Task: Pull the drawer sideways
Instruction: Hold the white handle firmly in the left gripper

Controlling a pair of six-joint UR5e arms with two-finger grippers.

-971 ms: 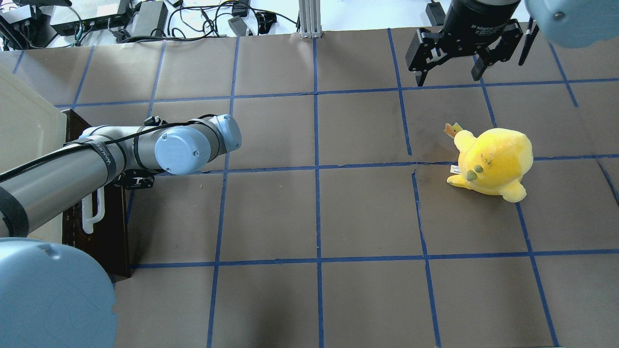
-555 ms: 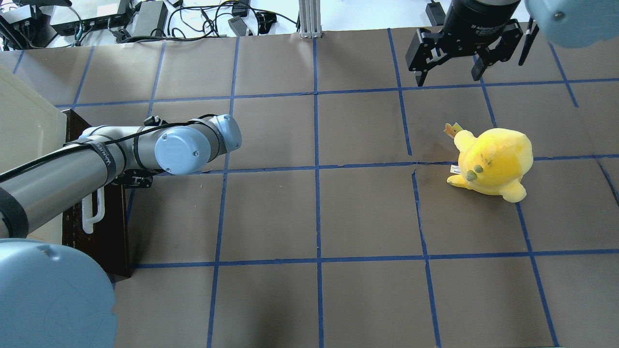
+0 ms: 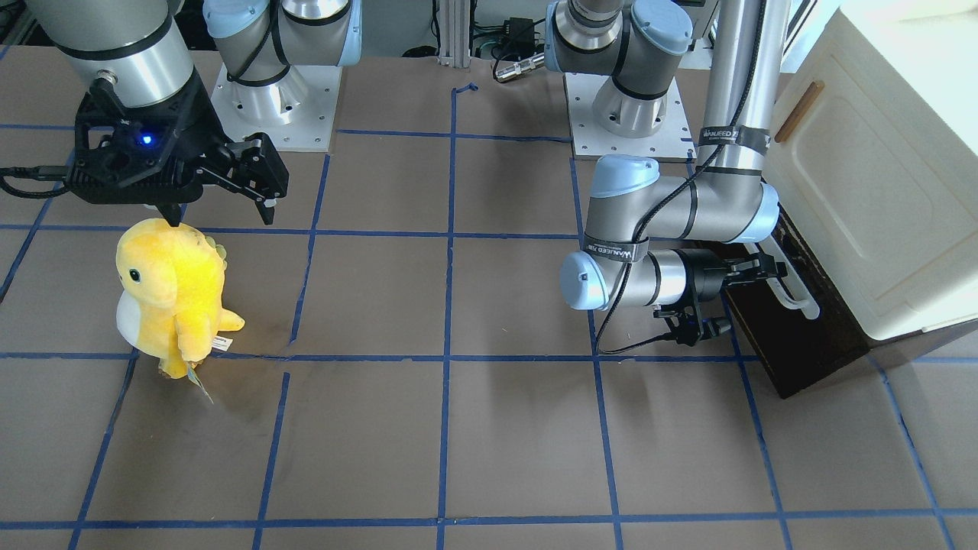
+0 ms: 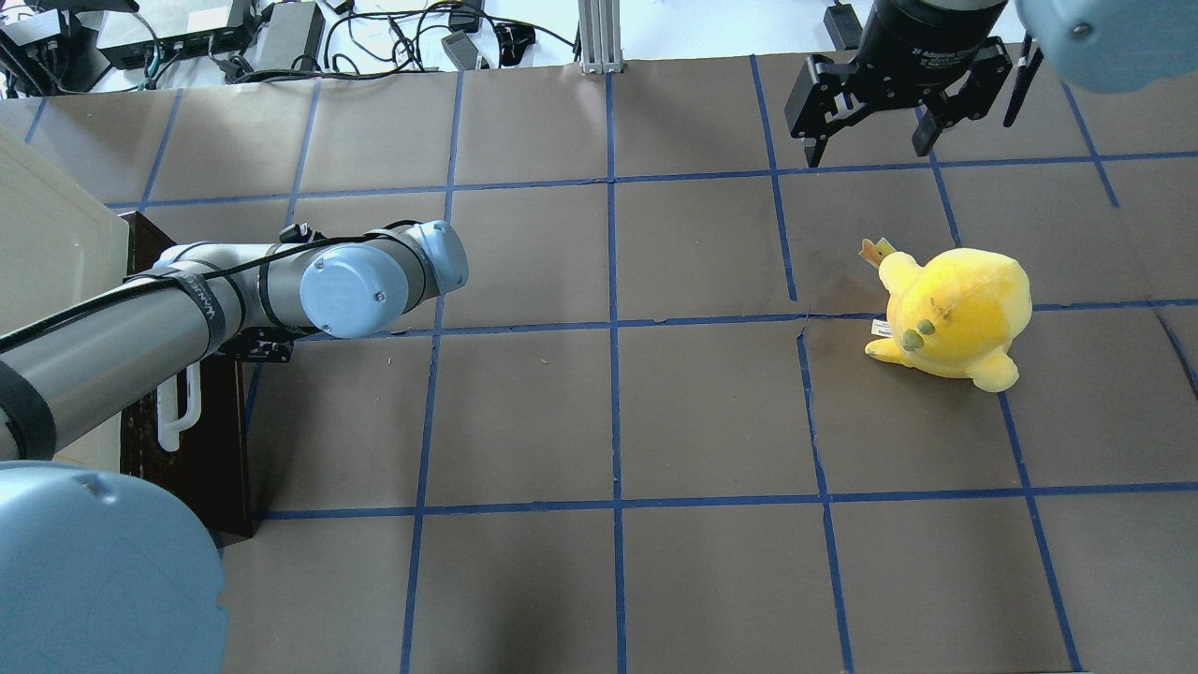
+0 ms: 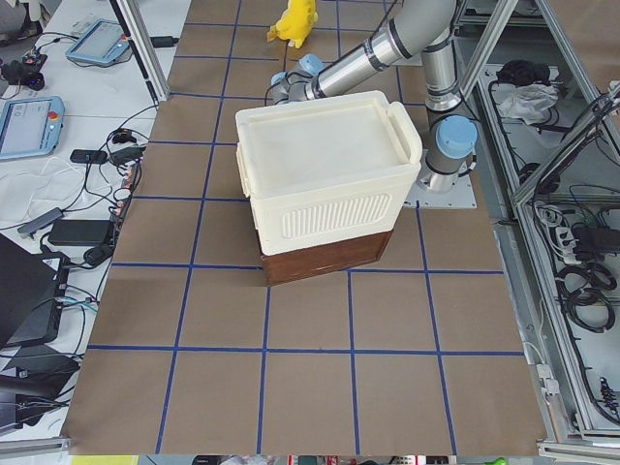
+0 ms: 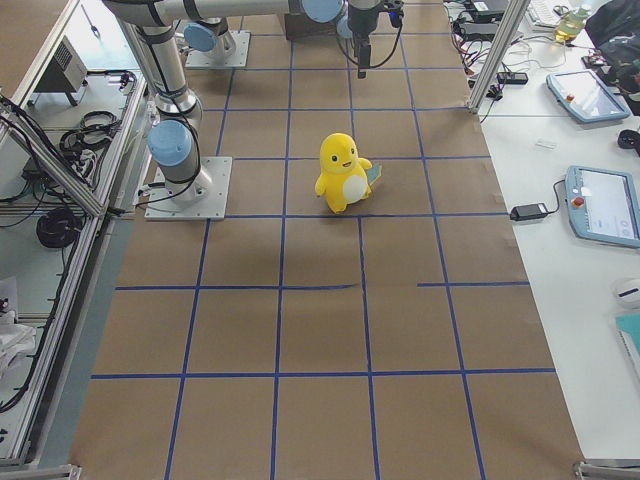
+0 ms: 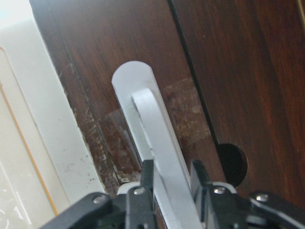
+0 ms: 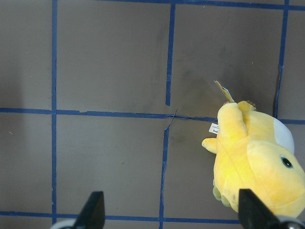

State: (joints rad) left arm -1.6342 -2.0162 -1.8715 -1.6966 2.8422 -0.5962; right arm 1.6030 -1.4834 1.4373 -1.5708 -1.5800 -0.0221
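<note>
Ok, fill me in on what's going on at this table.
The left gripper is at the dark wooden drawer under the cream cabinet. Its fingers sit either side of the white bar handle, close against it; whether it's gripping firmly is unclear. The drawer doesn't appear pulled out yet. The right gripper hangs open and empty above the table, near a yellow plush toy.

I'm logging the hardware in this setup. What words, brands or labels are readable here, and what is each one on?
"WANUEED": on the black straps around the left arm; the middle letters are slightly uncertain.
Right gripper: no readable text.
Tags on the yellow plush: print too small to read.
Drawer: no text.
</note>
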